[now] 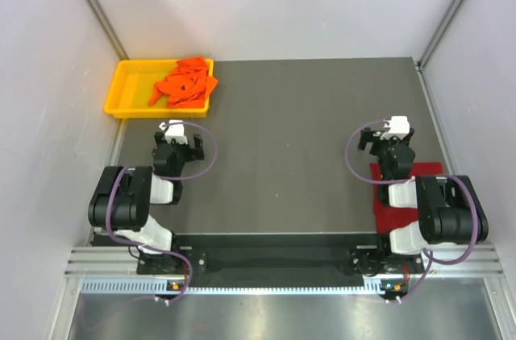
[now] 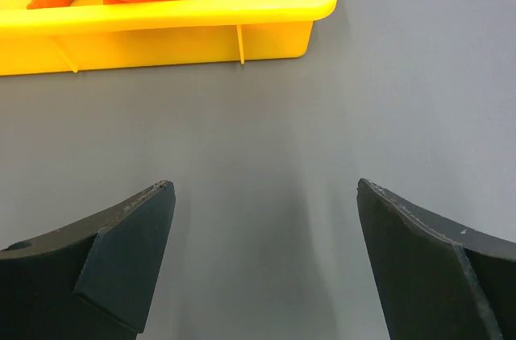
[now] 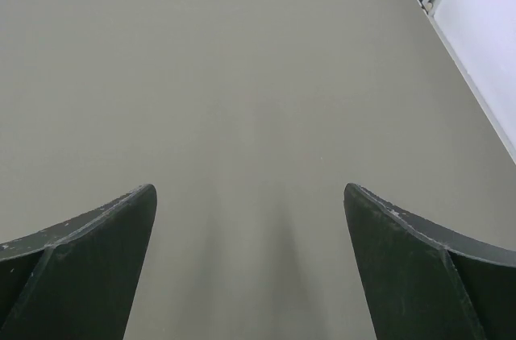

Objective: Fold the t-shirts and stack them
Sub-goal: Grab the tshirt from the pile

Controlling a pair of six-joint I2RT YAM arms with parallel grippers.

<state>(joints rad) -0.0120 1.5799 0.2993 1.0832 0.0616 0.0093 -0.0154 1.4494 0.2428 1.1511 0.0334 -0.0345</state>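
Orange t-shirt (image 1: 185, 82): crumpled in the yellow tray (image 1: 121, 90) at the table's 10 o'clock, heap running roughly 8-to-2 o'clock, collar direction not discernible. Dark red t-shirt (image 1: 387, 211): flat at 4 o'clock, partly under the right arm. Left gripper (image 2: 264, 195) and right gripper (image 3: 250, 195): jaws apart, empty; likely best step, left reaches 12 o'clock over the tray wall and pinches one upper fold.
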